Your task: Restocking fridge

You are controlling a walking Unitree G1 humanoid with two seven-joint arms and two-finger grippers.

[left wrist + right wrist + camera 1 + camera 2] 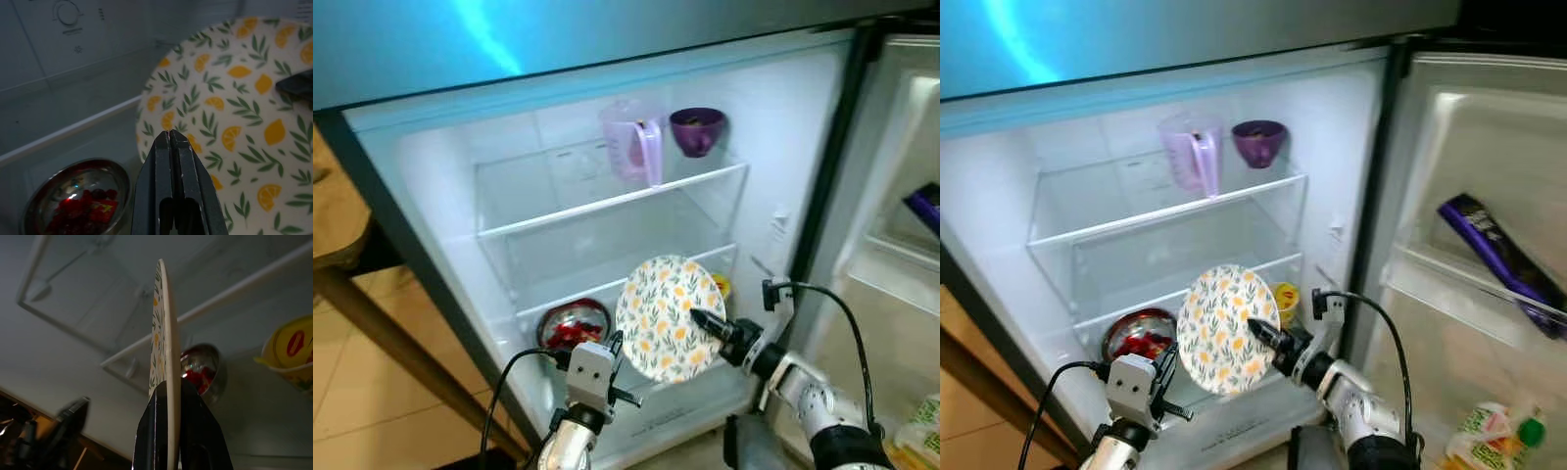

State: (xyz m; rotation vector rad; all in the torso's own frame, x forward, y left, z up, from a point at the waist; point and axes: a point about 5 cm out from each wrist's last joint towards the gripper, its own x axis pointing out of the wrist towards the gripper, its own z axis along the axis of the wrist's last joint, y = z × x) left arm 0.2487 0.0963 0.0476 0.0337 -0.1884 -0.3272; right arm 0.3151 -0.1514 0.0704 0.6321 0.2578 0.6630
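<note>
Left eye view gives me the open fridge (440, 196), its door (1489, 323) swung out to my right with a purple packet (1494, 250) lying in a door shelf and a green-capped bottle (1498, 436) lower down. On the upper glass shelf (617, 201) a lilac measuring jug (633, 147) stands just beside a purple cup (697, 130). My right gripper (700, 321) is clamped on the edge of the lemon-patterned plate (668, 318), holding it on edge and nearly upright in front of the lower shelf; the right wrist view shows a finger pressed to each face of the plate. My left gripper (172, 139) has its fingers pressed together on nothing, just beside the plate's lower left rim. Behind the plate sit a steel bowl (573, 325) holding red pieces and a small yellow tub (1285, 298).
</note>
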